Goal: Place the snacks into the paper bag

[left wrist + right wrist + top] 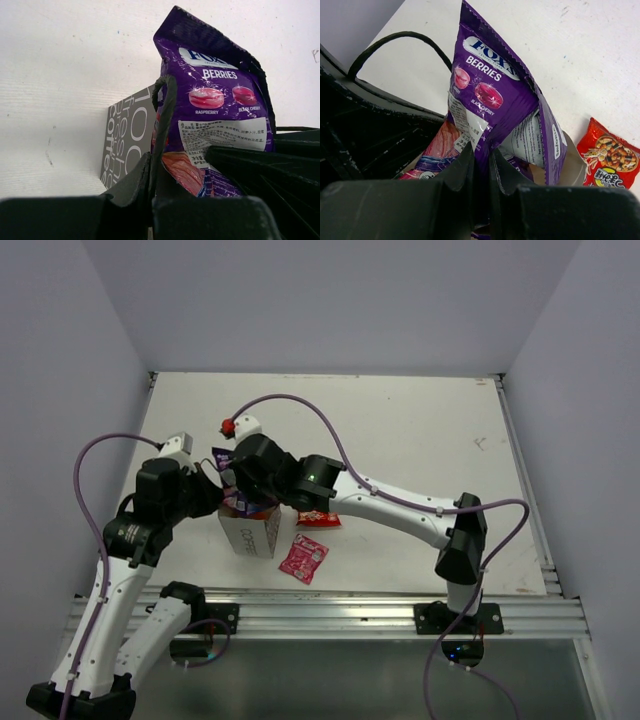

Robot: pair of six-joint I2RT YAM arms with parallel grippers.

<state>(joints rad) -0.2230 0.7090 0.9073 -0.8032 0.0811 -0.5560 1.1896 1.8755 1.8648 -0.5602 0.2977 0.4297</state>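
The white paper bag stands upright near the table's front, its grey lettering facing the near table edge. My left gripper is shut on the bag's dark cord handle at the rim. My right gripper is shut on the lower edge of the purple packet, which stands half inside the bag's mouth. An orange-pink packet lies inside the bag beneath it. The red chip bag lies on the table just right of the bag. The small pink-red sachet lies in front of it.
The left arm's black body crowds the bag's left side, and the other cord handle loops above it. A metal rail runs along the near table edge. White walls enclose the table on three sides.
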